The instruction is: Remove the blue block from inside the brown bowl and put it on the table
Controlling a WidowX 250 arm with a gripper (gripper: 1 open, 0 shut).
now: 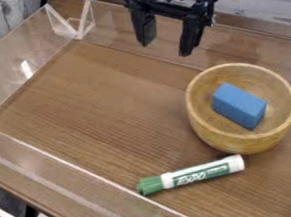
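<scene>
Claw (170,49) wide, nothing between its black fingers (146,32), hanging over the far part of the table (89,113), up and to the left of the bowl (202,123) in the view. Inside the brown bowl lies the blue block (240,106), tilted against the wood. Nearer the camera, just beside the bowl, a marker (191,175) with a green cap lies on its side on the table.

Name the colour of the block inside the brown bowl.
The block is blue, seen best in the camera view.
</scene>
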